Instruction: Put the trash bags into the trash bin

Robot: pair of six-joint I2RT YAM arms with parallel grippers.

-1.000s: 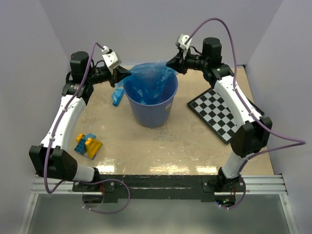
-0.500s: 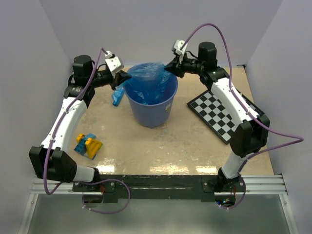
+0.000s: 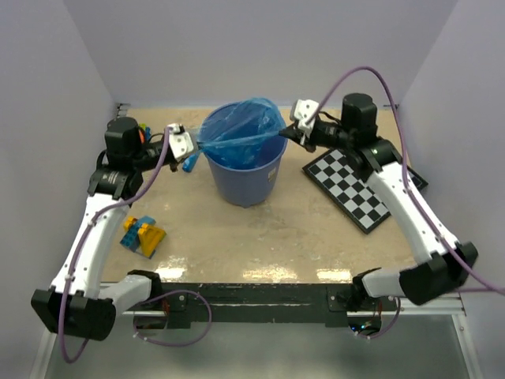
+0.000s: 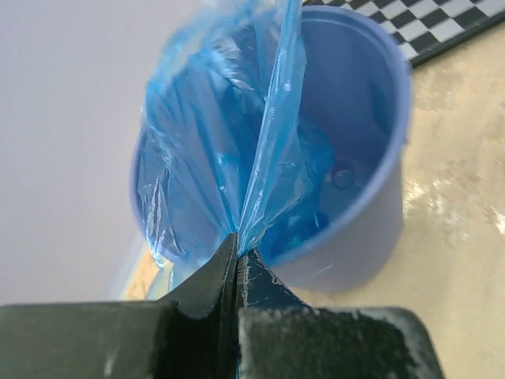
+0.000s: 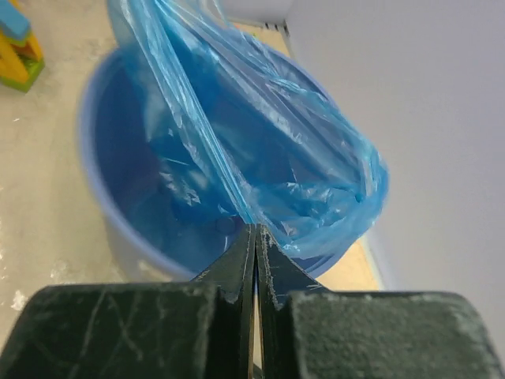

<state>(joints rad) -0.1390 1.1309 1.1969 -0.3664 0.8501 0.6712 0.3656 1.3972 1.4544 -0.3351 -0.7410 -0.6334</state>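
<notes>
The trash bin (image 3: pixel 246 178), a round blue bucket, stands at the table's middle back. A translucent blue trash bag (image 3: pixel 241 130) lies over its mouth, pulled taut between both grippers, with its bulk bulging above the far rim. My left gripper (image 3: pixel 197 144) is shut on the bag's film just left of the rim. The left wrist view shows the bag (image 4: pixel 237 134) running into the closed tips. My right gripper (image 3: pixel 286 134) is shut on the film at the right rim, where the bag (image 5: pixel 300 158) meets the tips above the bin (image 5: pixel 91 158). More blue film (image 3: pixel 188 163) lies left of the bin.
A black-and-white chessboard (image 3: pixel 355 189) lies to the right of the bin, under the right arm. Yellow and blue toy blocks (image 3: pixel 142 235) sit near the left arm. Pale walls close in on three sides.
Both wrists have moved toward the front of the table. The bag is now stretched flat across the bin's mouth. The right jaws have closed fully on the film.
</notes>
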